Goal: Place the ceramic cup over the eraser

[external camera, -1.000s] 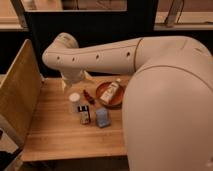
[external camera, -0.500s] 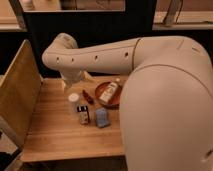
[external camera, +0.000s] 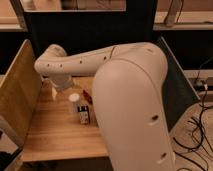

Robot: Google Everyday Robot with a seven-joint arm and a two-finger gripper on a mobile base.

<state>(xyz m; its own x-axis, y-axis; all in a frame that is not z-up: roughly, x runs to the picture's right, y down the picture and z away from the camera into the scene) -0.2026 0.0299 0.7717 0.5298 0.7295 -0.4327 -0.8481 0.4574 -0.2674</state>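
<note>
The tool is hanging well above the back left part of the table, just below the wrist end of the arm. The arm is covering some of it, but it is open. Its body and both spread fingers are showing beneath the wrist, well clear of the tabletop.

Just beside the tool, toward the picture's right, the cup is standing on the table with its white round top showing. The tool is not touching it. The eraser is lying just in front of the cup and slightly to the right, showing a dark face with pale markings. The cup is not sitting over the eraser; the two are sitting side by side, very close together. A small red thing is lying just right of the cup, at the edge of the arm.

The arm is reaching from the big white shoulder at the right across the back of the table, bending at a rounded elbow above the tool. A pale wooden panel is standing along the table's left edge, and a dark panel is rising behind the shoulder. Cables are trailing on the floor at the far right.
</note>
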